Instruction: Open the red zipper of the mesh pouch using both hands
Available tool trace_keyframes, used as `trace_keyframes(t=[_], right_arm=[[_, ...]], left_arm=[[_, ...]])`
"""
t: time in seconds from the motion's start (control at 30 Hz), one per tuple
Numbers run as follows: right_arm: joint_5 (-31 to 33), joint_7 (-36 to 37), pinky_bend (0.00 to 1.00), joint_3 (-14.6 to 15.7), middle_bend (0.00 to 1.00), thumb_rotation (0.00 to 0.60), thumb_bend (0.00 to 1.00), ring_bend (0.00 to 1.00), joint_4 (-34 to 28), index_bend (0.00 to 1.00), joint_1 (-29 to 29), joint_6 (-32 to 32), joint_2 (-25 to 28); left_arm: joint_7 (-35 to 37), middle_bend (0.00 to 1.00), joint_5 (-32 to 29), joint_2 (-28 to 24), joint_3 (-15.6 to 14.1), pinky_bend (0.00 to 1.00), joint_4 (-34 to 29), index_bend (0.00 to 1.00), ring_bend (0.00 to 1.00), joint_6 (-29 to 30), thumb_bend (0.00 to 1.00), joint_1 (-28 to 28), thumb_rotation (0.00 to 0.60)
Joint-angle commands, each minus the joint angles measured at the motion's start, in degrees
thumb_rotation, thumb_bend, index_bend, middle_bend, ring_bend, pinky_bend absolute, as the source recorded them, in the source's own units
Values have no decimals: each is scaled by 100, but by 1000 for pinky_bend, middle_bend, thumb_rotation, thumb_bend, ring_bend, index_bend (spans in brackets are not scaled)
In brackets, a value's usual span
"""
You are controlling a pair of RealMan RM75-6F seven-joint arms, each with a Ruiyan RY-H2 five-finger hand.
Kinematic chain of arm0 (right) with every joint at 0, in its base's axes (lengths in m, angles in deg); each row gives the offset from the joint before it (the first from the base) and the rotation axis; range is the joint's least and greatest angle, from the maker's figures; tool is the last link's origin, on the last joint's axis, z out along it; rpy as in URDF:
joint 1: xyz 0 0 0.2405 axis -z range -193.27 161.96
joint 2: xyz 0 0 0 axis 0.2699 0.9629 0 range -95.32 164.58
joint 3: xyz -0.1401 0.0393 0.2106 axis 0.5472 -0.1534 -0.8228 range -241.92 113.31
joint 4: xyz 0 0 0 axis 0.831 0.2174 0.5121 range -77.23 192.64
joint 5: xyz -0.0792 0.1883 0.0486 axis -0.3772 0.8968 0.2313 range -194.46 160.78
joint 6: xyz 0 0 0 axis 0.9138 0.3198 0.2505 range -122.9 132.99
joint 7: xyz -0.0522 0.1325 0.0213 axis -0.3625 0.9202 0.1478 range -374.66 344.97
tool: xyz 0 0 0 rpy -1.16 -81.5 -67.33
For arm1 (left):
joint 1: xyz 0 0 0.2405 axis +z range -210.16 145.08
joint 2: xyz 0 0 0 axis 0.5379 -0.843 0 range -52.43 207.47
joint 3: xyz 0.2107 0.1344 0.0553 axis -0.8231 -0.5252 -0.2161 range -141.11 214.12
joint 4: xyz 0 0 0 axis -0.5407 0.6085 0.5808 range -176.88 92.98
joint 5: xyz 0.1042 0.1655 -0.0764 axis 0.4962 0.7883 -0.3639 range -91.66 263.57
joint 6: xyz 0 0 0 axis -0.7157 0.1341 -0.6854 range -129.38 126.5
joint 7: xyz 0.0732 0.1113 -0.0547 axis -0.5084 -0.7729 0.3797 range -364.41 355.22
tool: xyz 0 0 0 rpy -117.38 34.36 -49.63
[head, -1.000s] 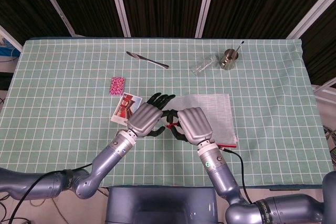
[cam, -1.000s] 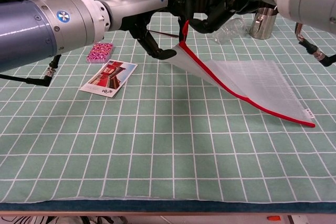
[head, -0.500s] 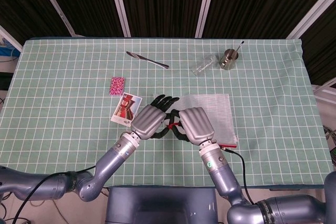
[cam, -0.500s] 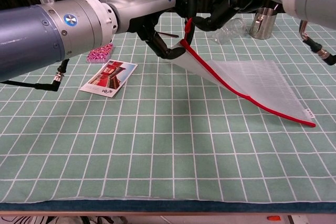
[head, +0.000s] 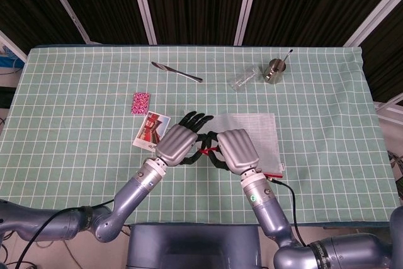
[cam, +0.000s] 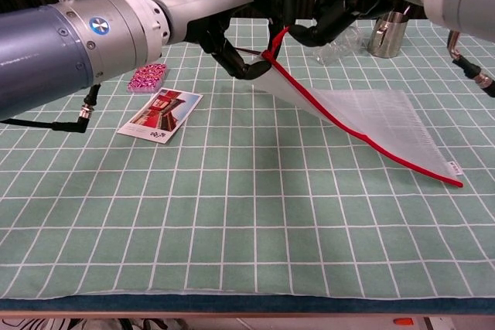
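Lifted at its left corner off the green bench (cam: 232,253), with the far right corner resting on the cloth: the pouch (cam: 363,117), its red zipper (cam: 340,130) running along the near edge. Pinching that raised corner from the left, the left hand (head: 178,143), dark fingers (cam: 246,69) curled onto mesh and zipper end. Meeting it from the right, the right hand (head: 235,149), fingers closed on the red tab at the same corner, as best judged from the chest view; exact contact hidden in the head view behind both palms. For a clean opening: hold the left grip firm as an anchor and keep the zipper line taut and straight, then draw the tab rightward along the red edge, not upward, so the slider does not bind or drag the whole pouch. Best to keep the pull low and parallel to the edge, with the anchor staying put. Risk of the tab slipping out of a shallow pinch, or of mesh bunching ahead of the slider. Well apart: card (head: 152,129), knife (head: 177,72), steel cup (head: 274,70).
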Motion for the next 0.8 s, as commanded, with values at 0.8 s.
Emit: trace_keyframes(t=[0.8], right_arm=[[-137, 492, 978, 368, 1000, 600, 596, 1000, 31, 671, 486, 157, 218]], left_arm=[[349, 71, 251, 103, 445, 0, -137, 603, 0, 594, 415, 17, 600]])
